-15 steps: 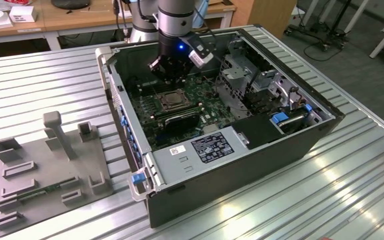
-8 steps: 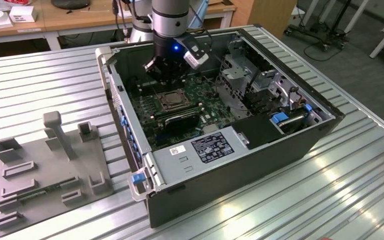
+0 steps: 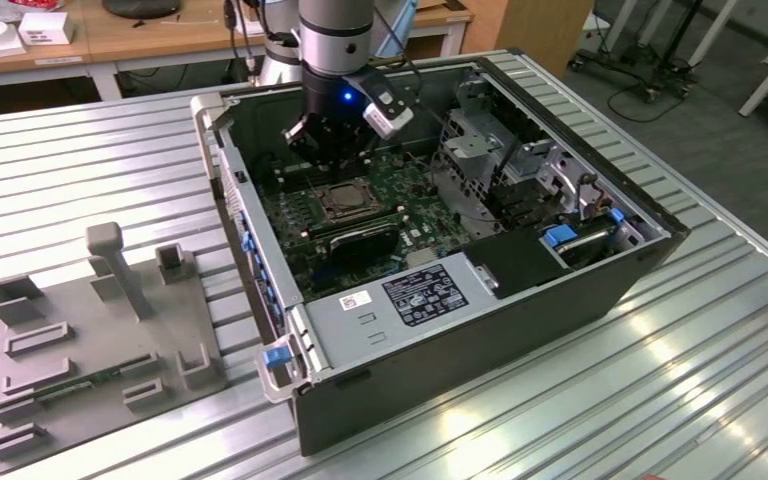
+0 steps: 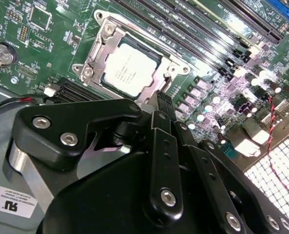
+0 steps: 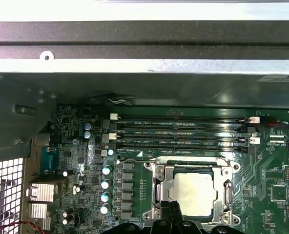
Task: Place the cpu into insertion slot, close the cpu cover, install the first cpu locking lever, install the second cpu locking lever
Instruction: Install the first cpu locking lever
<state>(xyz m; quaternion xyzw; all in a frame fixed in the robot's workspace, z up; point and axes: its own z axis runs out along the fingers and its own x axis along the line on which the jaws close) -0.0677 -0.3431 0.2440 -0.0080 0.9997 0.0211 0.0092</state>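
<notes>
The cpu (image 4: 127,68), a pale silvery square, lies flat in the insertion slot (image 3: 345,197) on the green board inside the open computer case. The cpu cover (image 4: 96,54), a silvery frame with a cut-out middle, lies down around the chip, also seen as cpu cover (image 5: 159,187) around the cpu (image 5: 193,192). My black gripper (image 4: 160,100) hangs just above the socket's edge, its fingers together with nothing between them. In the exterior view the gripper (image 3: 335,160) sits over the board just behind the socket. I cannot tell how the locking levers stand.
Long black memory slots (image 5: 178,131) run beside the socket. A row of capacitors (image 5: 106,183) and a finned block (image 5: 39,192) stand on the other side. The case walls (image 3: 491,300) and a drive cage (image 3: 491,150) hem the arm in. A grey fixture plate (image 3: 91,340) lies outside the case.
</notes>
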